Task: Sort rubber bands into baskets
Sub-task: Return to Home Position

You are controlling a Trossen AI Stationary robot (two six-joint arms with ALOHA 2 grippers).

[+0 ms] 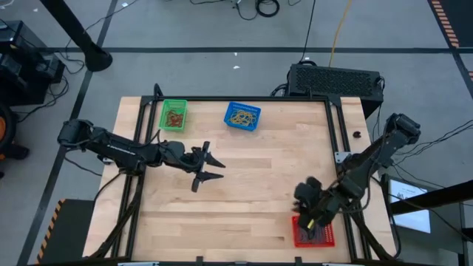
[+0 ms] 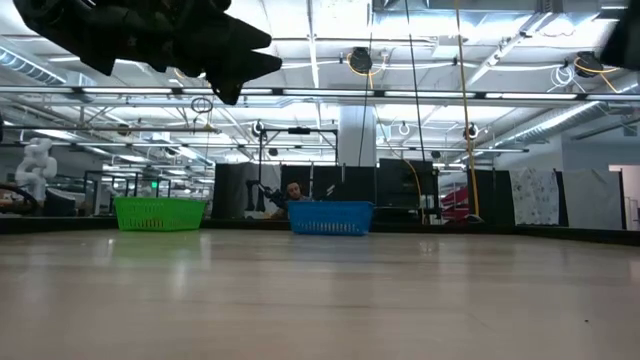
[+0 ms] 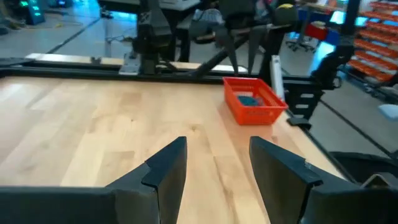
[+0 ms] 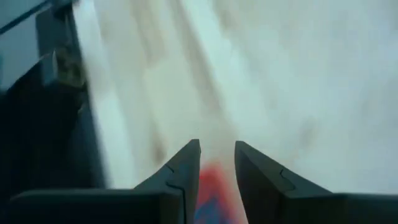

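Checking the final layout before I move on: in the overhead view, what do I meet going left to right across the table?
Green basket → left gripper, jaws open → blue basket → red basket. The right gripper hangs over the red basket, so it is left unranked.

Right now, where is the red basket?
In the overhead view the red basket sits at the lower right corner of the table, partly under the right hand, far from the green basket and the blue basket along the opposite edge.
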